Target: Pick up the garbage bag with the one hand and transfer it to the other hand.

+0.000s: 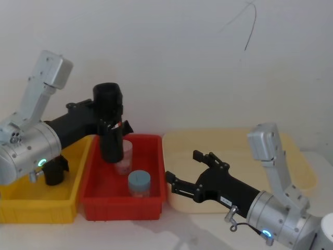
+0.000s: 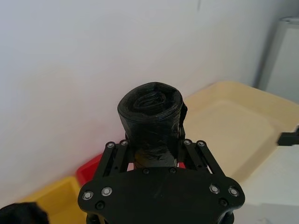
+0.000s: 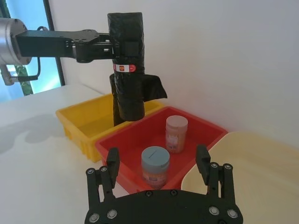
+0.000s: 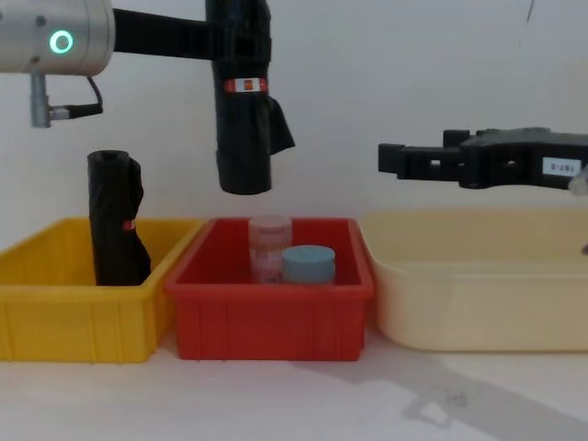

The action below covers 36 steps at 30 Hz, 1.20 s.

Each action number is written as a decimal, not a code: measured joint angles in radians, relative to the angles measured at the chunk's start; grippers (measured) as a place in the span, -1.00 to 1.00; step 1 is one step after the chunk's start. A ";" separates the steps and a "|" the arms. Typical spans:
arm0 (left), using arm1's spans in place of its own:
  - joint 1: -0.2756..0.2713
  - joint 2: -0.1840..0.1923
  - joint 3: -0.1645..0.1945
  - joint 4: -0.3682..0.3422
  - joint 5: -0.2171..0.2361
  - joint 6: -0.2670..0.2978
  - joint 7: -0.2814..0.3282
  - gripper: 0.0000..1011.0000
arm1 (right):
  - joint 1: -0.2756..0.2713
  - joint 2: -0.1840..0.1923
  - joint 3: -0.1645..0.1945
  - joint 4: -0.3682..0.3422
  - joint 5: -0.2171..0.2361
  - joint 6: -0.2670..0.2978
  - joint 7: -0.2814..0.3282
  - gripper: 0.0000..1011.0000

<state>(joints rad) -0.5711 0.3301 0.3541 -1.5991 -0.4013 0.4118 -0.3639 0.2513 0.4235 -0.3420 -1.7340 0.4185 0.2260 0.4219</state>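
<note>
Black garbage bag, pinched by left pincer, hangs clear above red bin; right pincer spread

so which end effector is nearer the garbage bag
Left. The left end effector is shut on the garbage bag, holding it upright above the red bin. The right end effector is open and apart from it, off over the cream tray.
</note>
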 joint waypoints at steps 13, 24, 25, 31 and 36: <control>-0.013 -0.001 0.030 0.002 -0.045 0.002 -0.067 -0.14 | 0.041 -0.054 -0.012 0.054 0.032 0.057 -0.049 0.98; -0.005 0.000 0.034 -0.007 -0.073 -0.003 -0.082 -0.14 | 0.082 -0.084 -0.034 0.099 0.038 0.081 -0.077 0.98; -0.005 -0.001 0.034 -0.007 -0.075 -0.004 -0.082 -0.14 | 0.084 -0.085 -0.035 0.101 0.038 0.081 -0.077 0.98; -0.003 -0.007 0.033 -0.006 -0.086 -0.009 -0.078 -0.14 | 0.097 -0.085 -0.055 0.104 0.036 0.077 -0.073 0.98; -0.004 -0.017 0.034 0.003 -0.094 -0.013 -0.068 -0.14 | 0.106 -0.080 -0.077 0.095 0.030 0.063 -0.055 0.98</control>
<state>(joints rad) -0.5748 0.3135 0.3878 -1.5961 -0.4952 0.3990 -0.4317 0.3573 0.3439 -0.4190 -1.6394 0.4482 0.2888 0.3665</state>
